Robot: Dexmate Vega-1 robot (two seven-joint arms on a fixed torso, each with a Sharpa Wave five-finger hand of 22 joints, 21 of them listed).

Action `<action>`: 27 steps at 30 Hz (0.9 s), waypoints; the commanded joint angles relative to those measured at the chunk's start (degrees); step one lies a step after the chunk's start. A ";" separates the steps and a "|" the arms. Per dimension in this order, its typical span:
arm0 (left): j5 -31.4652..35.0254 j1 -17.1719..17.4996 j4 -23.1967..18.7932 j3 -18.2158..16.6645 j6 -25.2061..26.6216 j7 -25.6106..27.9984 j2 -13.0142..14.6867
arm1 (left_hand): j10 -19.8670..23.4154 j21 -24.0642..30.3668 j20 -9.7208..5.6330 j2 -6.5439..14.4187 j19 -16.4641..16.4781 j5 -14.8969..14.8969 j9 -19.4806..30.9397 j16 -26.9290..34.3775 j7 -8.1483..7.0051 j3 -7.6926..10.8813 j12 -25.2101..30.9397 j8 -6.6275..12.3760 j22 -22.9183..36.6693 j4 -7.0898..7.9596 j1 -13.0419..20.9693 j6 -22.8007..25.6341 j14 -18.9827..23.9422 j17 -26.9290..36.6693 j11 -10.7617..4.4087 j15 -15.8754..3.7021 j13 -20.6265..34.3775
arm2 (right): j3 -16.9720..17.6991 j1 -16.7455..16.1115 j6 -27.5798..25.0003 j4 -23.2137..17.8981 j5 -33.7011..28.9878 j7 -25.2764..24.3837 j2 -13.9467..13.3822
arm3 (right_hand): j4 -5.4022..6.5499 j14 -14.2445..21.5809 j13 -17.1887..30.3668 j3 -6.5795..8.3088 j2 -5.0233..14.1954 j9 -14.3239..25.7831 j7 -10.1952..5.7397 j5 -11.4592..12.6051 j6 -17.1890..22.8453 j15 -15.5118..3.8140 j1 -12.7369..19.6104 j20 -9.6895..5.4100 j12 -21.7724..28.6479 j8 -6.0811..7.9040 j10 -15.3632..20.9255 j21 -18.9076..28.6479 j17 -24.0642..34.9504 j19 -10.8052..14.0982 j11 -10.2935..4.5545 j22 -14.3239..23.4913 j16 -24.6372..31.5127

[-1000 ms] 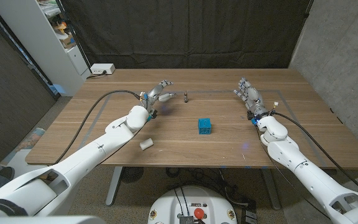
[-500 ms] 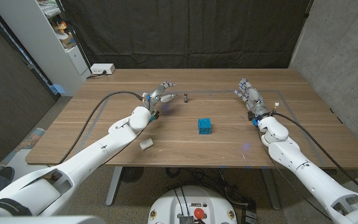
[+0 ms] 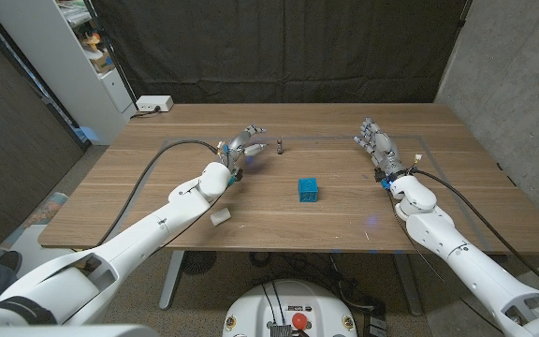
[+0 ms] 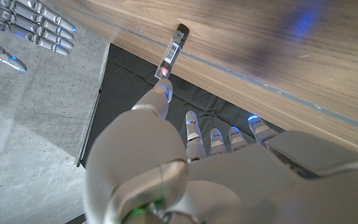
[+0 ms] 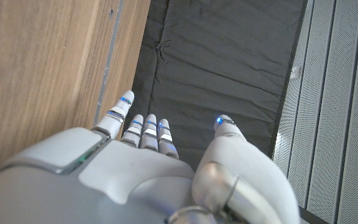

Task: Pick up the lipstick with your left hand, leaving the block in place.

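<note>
Left hand (image 3: 242,144) is closing in on the lipstick (image 3: 280,145): over the last second it has crept toward the small dark tube, which is standing upright on the desk (image 3: 157,201) near the far edge, left of centre. The tube itself has not moved. In the left wrist view, the thumb tip is sitting just beside the lipstick's (image 4: 172,51) upper end; whether it is touching cannot be told. The fingers (image 4: 193,134) are spread and holding nothing, so no pinch is made yet.

The blue block (image 3: 308,190) is sitting nearer the desk's middle, well apart from the left hand and unchanged across the frames, so the approach is not threatening it.

Right hand (image 3: 379,148) is waiting at the far right of the desk, fingers extended and apart, holding nothing, unmoved.

A small white cylinder (image 3: 220,217) is lying beside the left forearm.

Judgement: reach nearly complete; grasp pending. A slim upright tube is likely to tip if nudged by the thumb before the opposing fingers are closing.
</note>
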 commanded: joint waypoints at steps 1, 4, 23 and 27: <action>0.12 -1.68 2.25 1.62 -0.16 -0.97 -1.59 | 0.14 -0.11 0.05 -0.13 -0.01 0.06 0.28 0.21 0.10 0.03 0.46 0.23 0.21 0.26 0.88 0.81 0.09 0.17 0.11 0.07 0.16 | 0.20 -0.06 -0.01 0.45 0.30 0.11 -0.03 | -0.40 -0.12 0.00 0.13 0.55 0.03 -0.39 0.05 0.33 0.29 0.08 0.33 -0.10 0.44 0.17 -0.22 0.03 0.38 0.25 0.31 0.21; 0.21 -2.13 2.82 1.97 -0.17 -1.14 -1.94 | 0.10 -0.11 0.07 -0.11 -0.01 0.06 0.29 0.22 0.04 -0.02 0.43 0.22 0.21 0.29 0.92 0.90 0.13 0.17 0.16 0.07 0.15 | 0.28 -0.14 0.06 0.61 0.40 0.11 0.00 | -0.40 -0.11 0.00 0.13 0.57 0.03 -0.37 0.05 0.33 0.28 0.05 0.36 -0.11 0.43 0.14 -0.23 0.03 0.35 0.18 0.31 0.22; 0.26 -3.40 4.33 2.60 -0.22 -1.02 -2.80 | 0.22 -0.12 0.15 0.09 -0.06 0.00 0.31 0.19 -0.05 -0.35 0.42 0.19 0.22 0.48 1.23 1.51 0.12 0.17 0.25 0.05 0.11 | 0.46 0.11 0.45 1.68 0.79 0.52 0.32 | -0.53 -0.10 0.00 0.10 0.60 0.03 -0.41 0.06 0.33 0.28 0.04 0.33 -0.11 0.43 0.12 -0.22 -0.03 0.38 0.17 0.31 0.23; 0.06 -3.69 4.87 2.73 -0.38 -1.25 -3.07 | 0.24 -0.10 0.20 0.13 -0.03 0.00 0.31 0.19 0.01 -0.40 0.42 0.18 0.22 0.50 1.26 1.60 0.13 0.17 0.15 0.03 0.11 | 0.42 0.28 0.45 2.03 0.81 0.63 0.41 | -0.56 -0.10 0.00 0.10 0.63 0.03 -0.42 0.06 0.34 0.28 0.03 0.35 -0.09 0.43 0.17 -0.22 -0.03 0.37 0.13 0.31 0.24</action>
